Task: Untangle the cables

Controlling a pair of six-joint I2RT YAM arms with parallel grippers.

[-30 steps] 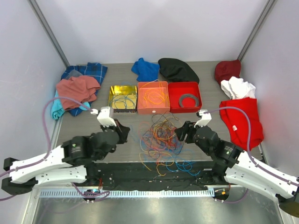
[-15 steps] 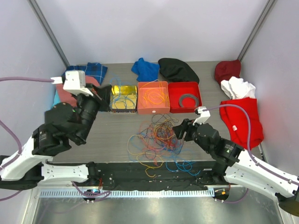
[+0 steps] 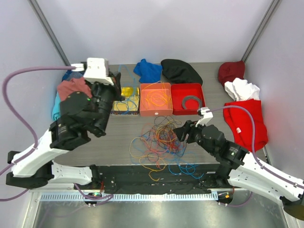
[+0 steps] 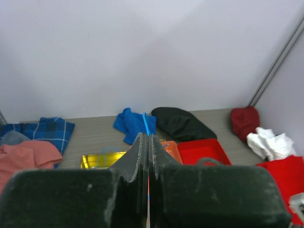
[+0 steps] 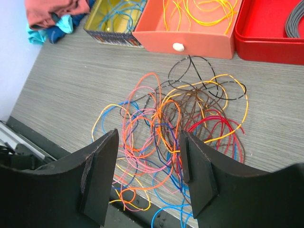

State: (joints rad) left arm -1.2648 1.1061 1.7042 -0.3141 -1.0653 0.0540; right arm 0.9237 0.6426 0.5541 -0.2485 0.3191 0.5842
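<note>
The cables (image 3: 159, 142) lie in a loose tangle of orange, yellow, blue, red and brown strands on the table's near middle. They also fill the right wrist view (image 5: 190, 109). My right gripper (image 3: 182, 133) hovers open just above the tangle's right side, its jaws (image 5: 148, 135) wide apart with nothing between them. My left gripper (image 3: 115, 92) is raised high over the yellow tin (image 3: 137, 99). It is shut (image 4: 148, 136) on a thin blue cable (image 4: 146, 124) that sticks out past the fingertips.
An orange tray (image 3: 155, 113) holds orange and yellow strands; a red tray (image 3: 187, 112) holds a grey coil (image 3: 192, 101). Clothes ring the table: blue (image 3: 147, 70), black (image 3: 180, 71), dark red (image 3: 231, 71), white (image 3: 241, 89), red (image 3: 244, 123), salmon (image 3: 71, 88).
My left arm has lifted from beside the tangle and swung up and back over the yellow tin, still shut. The tangle has spread leftward. The right gripper has edged slightly left.
</note>
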